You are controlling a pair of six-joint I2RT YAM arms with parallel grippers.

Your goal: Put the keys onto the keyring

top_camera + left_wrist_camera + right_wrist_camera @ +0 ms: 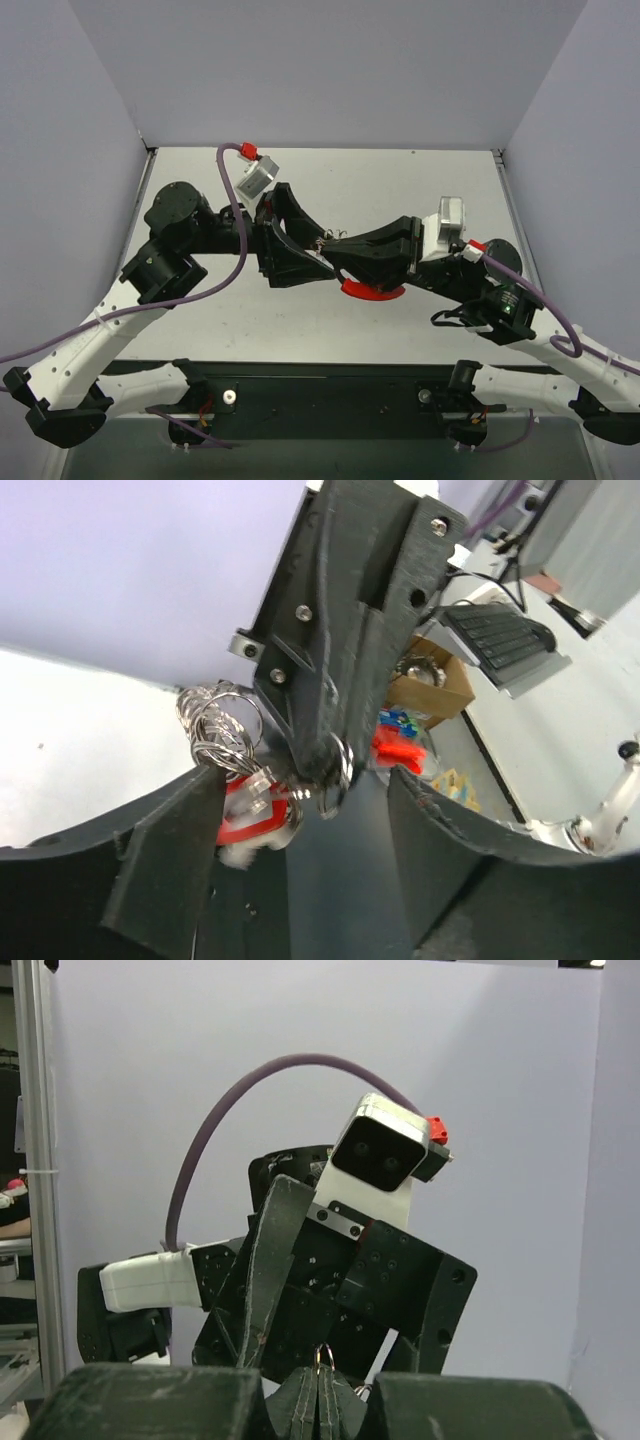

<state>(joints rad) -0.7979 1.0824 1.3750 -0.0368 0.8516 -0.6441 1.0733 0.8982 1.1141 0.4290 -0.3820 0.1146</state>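
The right end effector (322,1385) was clamped shut on a silver ring (336,770). Its tip sat between the wide-spread fingers of the left end effector (318,250), which gripped nothing. The keyring (372,290) showed its red band just beneath the right end effector, over the middle of the surface (420,180).

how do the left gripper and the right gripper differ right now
Jaws: the left gripper stands wide open, while the right gripper is shut.
Load: the right gripper pinches a small silver ring at its tip; the left gripper grips nothing.
Place: the right gripper's tip pokes in between the left gripper's spread fingers.
Shared: both are black two-finger grippers, meeting tip to tip over the middle of the table.
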